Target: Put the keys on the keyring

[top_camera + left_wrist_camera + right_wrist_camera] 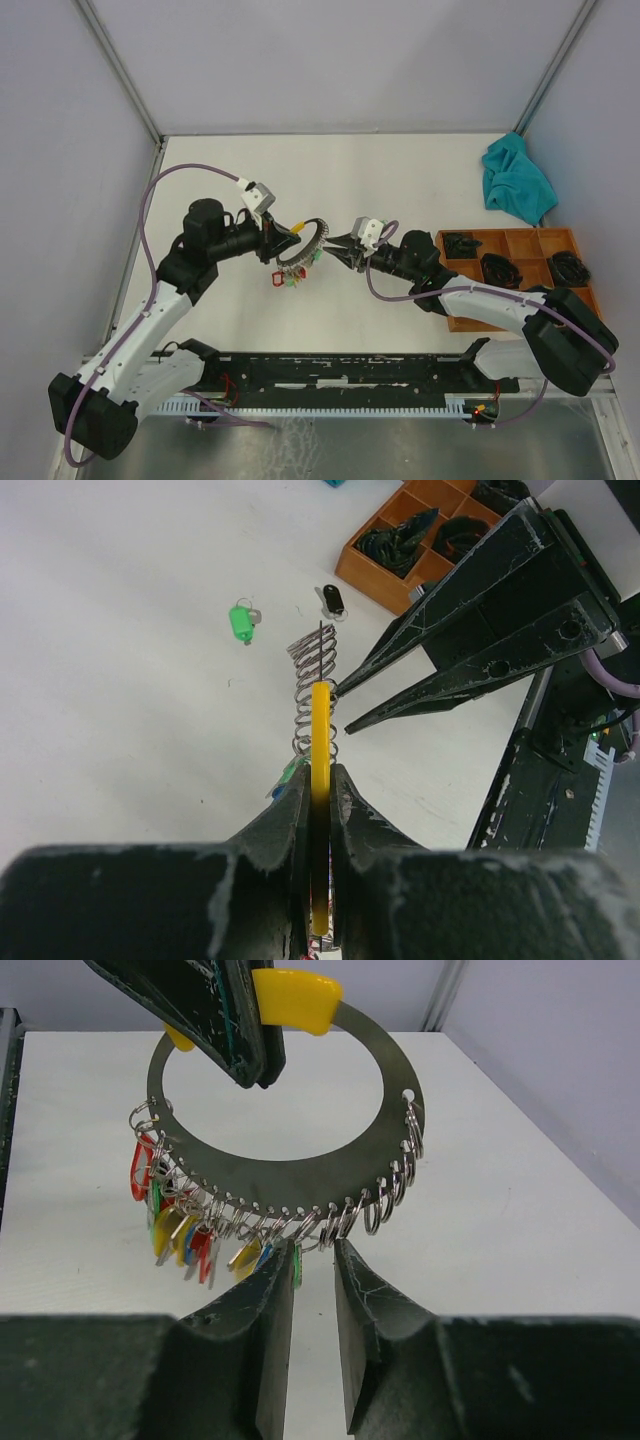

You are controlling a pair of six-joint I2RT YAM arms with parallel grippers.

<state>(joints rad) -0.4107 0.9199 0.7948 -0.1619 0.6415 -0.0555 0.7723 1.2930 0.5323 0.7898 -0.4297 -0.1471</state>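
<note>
The keyring is a flat silvery metal ring hanging upright above the table, with many small split rings and red, yellow, green and blue tags along its lower edge. My left gripper is shut on the ring's yellow tab. My right gripper is open, a narrow gap between its fingers. Its tips sit just under the small rings at the ring's bottom, a green tag at the left finger's inner face. From above, both grippers meet at the keyring. The two loose keys lie on the table beyond it, one green, one black.
An orange compartment tray holding dark items stands at the right, under the right arm. A teal cloth lies at the back right. A black rail runs along the near edge. Grey walls enclose the table.
</note>
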